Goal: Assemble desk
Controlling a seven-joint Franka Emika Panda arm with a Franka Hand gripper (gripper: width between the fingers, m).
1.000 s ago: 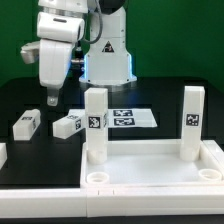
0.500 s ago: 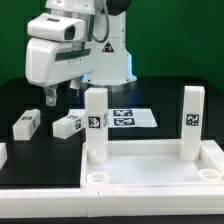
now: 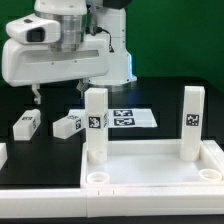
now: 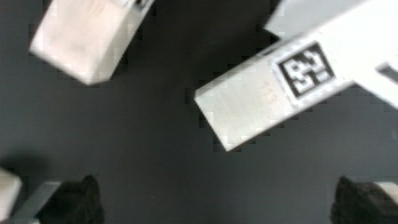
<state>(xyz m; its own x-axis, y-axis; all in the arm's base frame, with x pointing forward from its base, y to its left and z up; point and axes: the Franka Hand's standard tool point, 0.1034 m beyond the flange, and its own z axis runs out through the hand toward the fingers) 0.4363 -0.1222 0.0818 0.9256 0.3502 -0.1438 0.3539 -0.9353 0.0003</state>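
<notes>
Far left: The arm [image 3: 45, 60], a bulky white housing, leans over the dark surface [image 3: 45, 150] on the exterior view's left and leaves its own working end in view.
Pincer: The pincer [image 4: 217, 200] is spread wide and empty. The wrist view shows its dark fingertips [image 4: 71, 200] well apart, with only bare surface between them and two white legs ahead, neither touched.
Loose legs: The first loose leg [image 3: 25, 123] and the second loose leg [image 3: 68, 126] lie flat, near each other but apart. They appear to be laid out so that either can be picked from above.
Centre: The left upright leg [image 3: 95, 125] stands at a far corner of the desk panel [image 3: 150, 160], apparently seated in its socket.
Behind: The marker board [image 3: 128, 118] lies flat on the surface, seen between the two standing legs.
Right: The right upright leg [image 3: 192, 120] stands at the panel's other far corner, tag facing the camera.
Front: A near socket [image 3: 97, 176] is unfilled, probably waiting for one of the lying legs.
Open room: Dark surface surrounds the first loose leg on all sides. The second lies just beside the left upright leg, the tightest spot. The panel's raised rim is an edge to clear on any carry.
</notes>
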